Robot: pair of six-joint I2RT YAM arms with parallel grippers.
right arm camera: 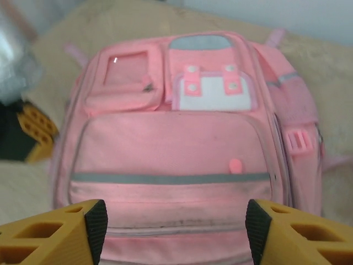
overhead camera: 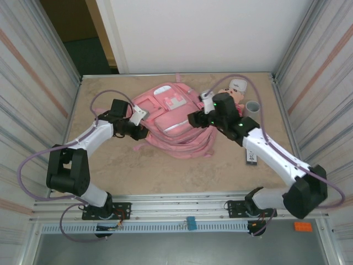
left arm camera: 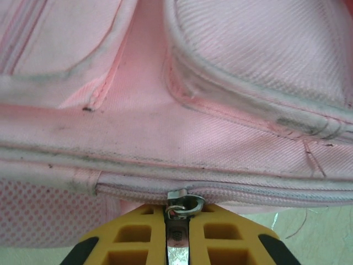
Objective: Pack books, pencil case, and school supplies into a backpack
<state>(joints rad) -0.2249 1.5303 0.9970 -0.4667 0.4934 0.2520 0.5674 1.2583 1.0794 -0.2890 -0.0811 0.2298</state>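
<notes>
The tan bench (overhead camera: 165, 171) carries one pink backpack (overhead camera: 174, 113), lying flat at about 12 o'clock from the two arm bases with its front facing up. No brand or writing can be read on it.

In the right wrist view the backpack (right arm camera: 176, 143) shows three front pockets. There is one wide lower pocket crossed by a grey band, one small pocket with a clear window at 11 o'clock, and one white-flapped pocket at 1 o'clock with four pale studs. Its lower edge is cut off by the frame.

Two arms reach in. The left arm (overhead camera: 94, 135) meets the backpack's 9 o'clock edge. The left jaws are closed on one metal zipper pull (left arm camera: 177, 223), pinched between the yellow fingers (left arm camera: 132, 243). The pull bears stamped marks too blurred to read, and its lower end is cut off.

The right arm (overhead camera: 270, 152) comes in at the backpack's 3 o'clock side. The right jaws stand wide apart and hold nothing, with the two black-tipped yellow fingers (right arm camera: 55, 232) at the bottom corners of that view.

One pink plush doll (overhead camera: 236, 88) lies at 2 o'clock of the backpack, partly hidden behind the right arm. One grey cup (overhead camera: 252, 106) stands just beside the doll.

One small dark flat thing (overhead camera: 251, 157) lies at 4 o'clock of the backpack, close by the right arm. It has a pale label whose print is too small to read, and I cannot tell what it is.
</notes>
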